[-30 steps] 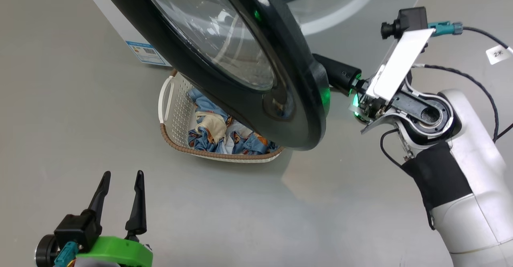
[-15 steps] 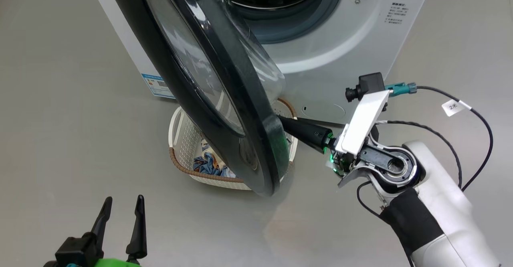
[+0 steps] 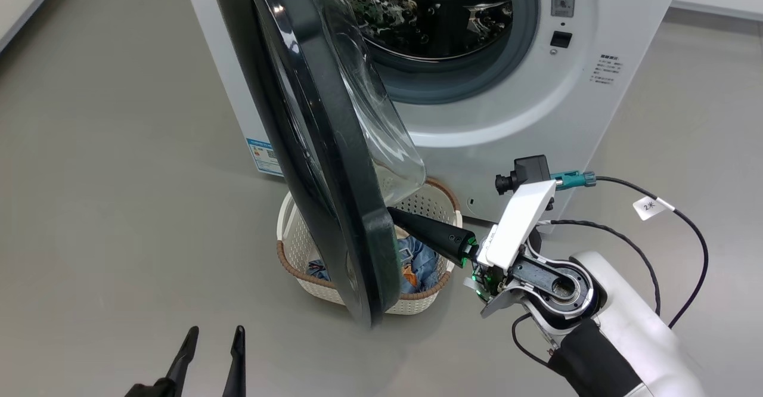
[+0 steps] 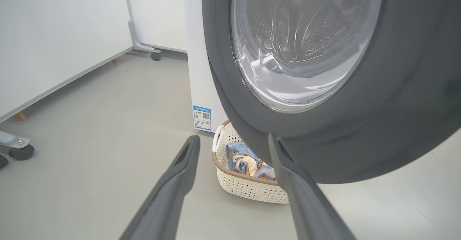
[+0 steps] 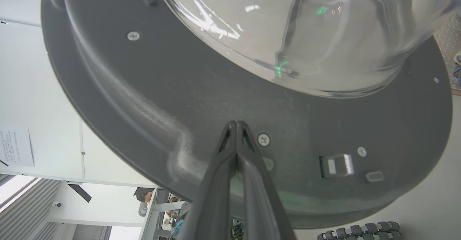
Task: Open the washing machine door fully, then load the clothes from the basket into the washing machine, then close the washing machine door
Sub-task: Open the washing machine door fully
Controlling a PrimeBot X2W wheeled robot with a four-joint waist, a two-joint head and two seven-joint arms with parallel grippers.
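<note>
Logged the washing machine door [image 3: 334, 173] swung partly open, nearly edge-on in the head view, hinged at the left and hanging over the basket [image 3: 405, 305]. Noted a wide glossy black rim, a matt dark grey inner face and a bulging clear glass bowl [image 3: 372, 117] streaked with reflections. Counted several screws and a small metal latch [image 5: 336, 164] on that inner face.

Listed the washing machine [image 3: 512, 129] as a white front-loader with a grey rubber gasket [image 3: 459, 87], a perforated steel drum [image 3: 429, 9] and a blue label sticker [image 3: 263, 155] low on its side.

Found the basket on the grey floor [image 3: 119, 176], just before the machine and below the door: cream perforated plastic with a brown woven rim, holding the clothes [image 3: 420, 260], crumpled light-blue fabric with orange-brown and cream prints.

Recorded the right gripper [image 3: 396, 213] clenched on nothing, tips against the door's inner face beside a screw. Recorded the left gripper [image 3: 216, 332] released, fingers spread, low and clear of the door.
</note>
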